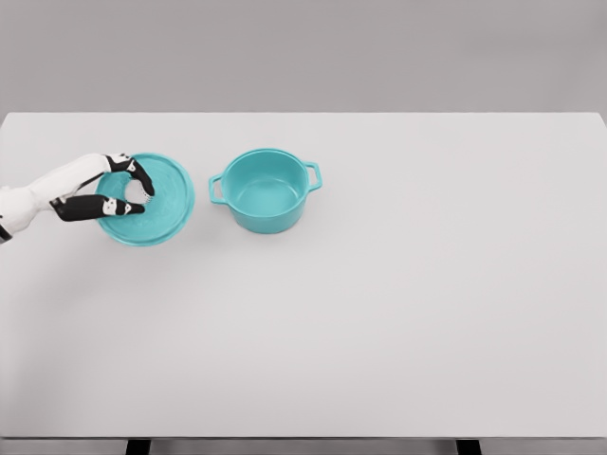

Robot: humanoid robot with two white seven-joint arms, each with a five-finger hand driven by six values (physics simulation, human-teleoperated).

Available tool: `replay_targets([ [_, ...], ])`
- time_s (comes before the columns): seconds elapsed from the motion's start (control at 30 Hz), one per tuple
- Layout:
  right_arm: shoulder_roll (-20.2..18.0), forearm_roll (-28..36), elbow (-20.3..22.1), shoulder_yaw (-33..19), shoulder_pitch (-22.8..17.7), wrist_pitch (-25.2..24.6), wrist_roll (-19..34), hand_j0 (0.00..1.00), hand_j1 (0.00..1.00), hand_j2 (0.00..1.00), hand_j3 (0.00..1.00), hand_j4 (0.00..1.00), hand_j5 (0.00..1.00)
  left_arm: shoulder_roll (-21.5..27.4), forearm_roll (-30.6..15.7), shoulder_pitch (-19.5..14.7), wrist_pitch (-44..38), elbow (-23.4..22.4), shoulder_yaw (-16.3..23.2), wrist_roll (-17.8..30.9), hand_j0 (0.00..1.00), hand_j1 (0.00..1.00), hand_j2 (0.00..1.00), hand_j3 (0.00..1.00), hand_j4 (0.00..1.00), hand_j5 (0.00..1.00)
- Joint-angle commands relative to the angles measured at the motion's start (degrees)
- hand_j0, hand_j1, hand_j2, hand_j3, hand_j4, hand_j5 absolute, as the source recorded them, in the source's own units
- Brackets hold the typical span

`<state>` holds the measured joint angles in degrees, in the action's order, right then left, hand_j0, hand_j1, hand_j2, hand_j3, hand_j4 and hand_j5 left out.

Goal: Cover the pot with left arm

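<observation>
A teal pot [266,190] with two side handles stands uncovered on the white table, left of centre. Its round teal lid [163,203] lies to the left of it, a small gap between them. My left hand [136,192] comes in from the left edge and sits over the lid's middle, fingers curled around the knob, which shows plainly between the fingers. Whether the lid is lifted off the table I cannot tell. The right arm does not show.
The white table [398,303] stretches wide to the right and towards the front edge. A plain grey wall stands behind it.
</observation>
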<state>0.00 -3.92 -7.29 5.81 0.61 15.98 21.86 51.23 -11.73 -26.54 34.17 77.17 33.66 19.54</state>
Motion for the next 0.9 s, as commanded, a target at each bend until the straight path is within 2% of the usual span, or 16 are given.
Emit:
replay_targets([
  [0.0, 0.0, 0.0, 0.0, 0.0, 0.0, 0.0, 0.0, 1.0, 1.0, 1.0, 1.0, 1.0, 1.0, -0.1, -0.6, -0.1, -0.2, 0.5, 0.3, 0.0, 0.41, 0.41, 0.41, 0.41, 0.41, 0.41],
  [0.2, 0.0, 0.0, 0.0, 0.0, 0.0, 0.0, 0.0, 1.0, 1.0, 1.0, 1.0, 1.0, 1.0, -2.3, 0.0, -1.1, -0.3, 0.6, 1.1, 0.2, 0.41, 0.41, 0.41, 0.41, 0.41, 0.41],
  [0.37, 0.0, 0.0, 0.0, 0.0, 0.0, 0.0, 0.0, 1.0, 1.0, 1.0, 1.0, 1.0, 1.0, -4.3, 0.0, -1.9, -1.9, 0.6, 3.3, 0.2, 0.41, 0.41, 0.41, 0.41, 0.41, 0.41],
  [0.5, 0.0, 0.0, 0.0, 0.0, 0.0, 0.1, 0.0, 1.0, 1.0, 1.0, 1.0, 1.0, 1.0, -4.8, -0.2, -3.9, -3.3, 0.4, 5.0, 0.3, 0.41, 0.41, 0.41, 0.41, 0.41, 0.41],
  [0.63, 0.0, 0.0, 0.0, 0.0, 0.0, 0.0, 0.0, 1.0, 1.0, 1.0, 1.0, 1.0, 1.0, -7.1, -0.2, -5.4, -4.4, -0.4, 5.1, 0.8, 0.41, 0.41, 0.41, 0.41, 0.41, 0.41],
  [0.8, 0.0, 0.0, 0.0, 0.0, 0.0, 0.0, 0.0, 1.0, 1.0, 1.0, 1.0, 1.0, 1.0, -9.8, 0.1, -7.2, -4.5, -3.7, 5.2, 2.1, 0.41, 0.41, 0.41, 0.41, 0.41, 0.41],
  [0.87, 0.0, 0.0, 0.0, 0.0, 0.0, 0.0, 0.0, 1.0, 1.0, 1.0, 1.0, 1.0, 1.0, -10.6, 0.1, -9.1, -4.5, -5.4, 7.6, 2.1, 0.41, 0.41, 0.41, 0.41, 0.41, 0.41],
])
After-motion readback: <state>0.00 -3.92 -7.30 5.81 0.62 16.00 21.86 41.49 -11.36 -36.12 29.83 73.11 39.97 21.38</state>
